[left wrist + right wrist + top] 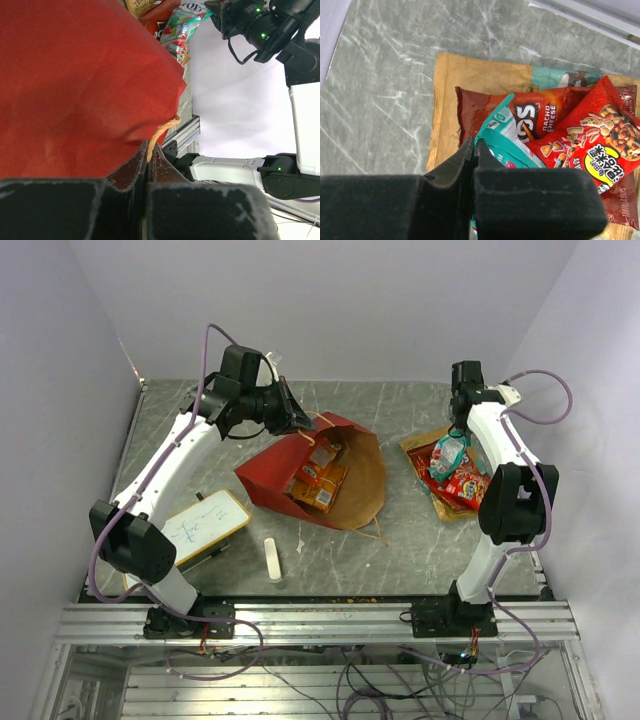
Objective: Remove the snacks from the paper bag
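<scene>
The red paper bag [275, 475] lies on its side, its brown mouth facing the front right. Orange snacks [318, 480] show inside it. My left gripper [300, 425] is shut on the bag's twisted tan handle [160, 132], and the red bag wall [75, 85] fills much of the left wrist view. At the right, my right gripper [476, 145] is shut on the edge of a teal packet [515, 145] and holds it just over a pile of snacks [462, 488]. That pile includes a red nacho packet [540, 117], a red packet with a yellow label [595, 145] and a tan packet [450, 100].
A white whiteboard [205, 525] lies at the front left by the left arm's base. A small white eraser bar [271, 560] sits in front of the bag. An aluminium rail [320, 620] runs along the table's near edge.
</scene>
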Robot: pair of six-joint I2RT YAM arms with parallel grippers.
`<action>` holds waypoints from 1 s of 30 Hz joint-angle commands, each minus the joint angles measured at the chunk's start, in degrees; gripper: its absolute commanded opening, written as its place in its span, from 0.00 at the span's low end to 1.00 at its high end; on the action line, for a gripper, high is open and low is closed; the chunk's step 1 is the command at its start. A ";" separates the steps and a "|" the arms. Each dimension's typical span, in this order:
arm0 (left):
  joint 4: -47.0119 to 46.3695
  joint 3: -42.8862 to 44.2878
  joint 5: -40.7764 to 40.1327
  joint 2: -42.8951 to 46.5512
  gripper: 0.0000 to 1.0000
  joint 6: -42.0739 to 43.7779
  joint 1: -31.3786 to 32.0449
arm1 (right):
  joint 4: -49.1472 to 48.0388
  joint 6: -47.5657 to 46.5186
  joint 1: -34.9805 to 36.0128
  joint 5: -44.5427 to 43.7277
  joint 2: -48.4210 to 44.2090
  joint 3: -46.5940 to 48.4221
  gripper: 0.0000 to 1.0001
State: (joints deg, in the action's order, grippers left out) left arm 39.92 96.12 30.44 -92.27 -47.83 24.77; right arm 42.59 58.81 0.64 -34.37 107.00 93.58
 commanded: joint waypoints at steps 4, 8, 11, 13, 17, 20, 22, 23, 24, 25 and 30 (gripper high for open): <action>2.97 1.36 -2.16 0.22 0.07 3.34 -0.43 | 0.94 5.20 -1.42 -3.39 -1.71 -3.30 0.13; 2.24 -0.01 -1.74 0.80 0.07 3.50 -0.43 | -0.95 5.10 -1.47 -2.93 -4.82 -8.20 0.34; 1.08 -1.19 -1.36 1.75 0.07 3.31 -0.43 | -0.55 3.69 -1.82 -4.37 -7.51 -11.74 0.52; 1.31 -1.17 -1.18 1.93 0.07 3.76 -0.44 | -0.44 0.49 -1.84 -6.00 -10.08 -12.56 0.73; 1.20 -1.79 -0.13 2.38 0.07 3.92 -0.42 | -6.33 -10.33 -1.70 -3.67 -17.77 -17.59 0.95; 0.48 -2.46 1.15 2.62 0.07 3.64 -0.41 | -12.94 -18.11 -1.64 3.31 -23.75 -23.34 1.00; 1.21 -2.09 1.53 2.63 0.07 4.10 -0.43 | -15.02 -20.96 -1.54 9.72 -26.73 -26.42 1.00; 1.79 -1.89 1.74 2.63 0.07 4.22 -0.41 | -15.28 -22.09 -1.42 13.71 -27.85 -27.63 1.00; 2.01 -1.81 2.11 2.69 0.07 4.50 -0.43 | -14.58 -22.48 -1.05 17.07 -28.81 -28.45 1.00; 1.97 -1.98 2.54 2.89 0.07 4.44 -0.43 | -13.16 -21.99 -0.03 19.66 -29.61 -29.01 1.00; -0.77 -6.42 5.06 5.33 0.07 2.28 -0.34 | -9.06 -22.65 7.34 31.60 -33.48 -32.70 1.00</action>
State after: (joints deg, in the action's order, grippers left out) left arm 41.25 92.55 31.94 -90.11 -44.86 24.77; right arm 31.11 39.48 2.07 -15.77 76.27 63.64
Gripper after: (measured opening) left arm 0.075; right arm 0.999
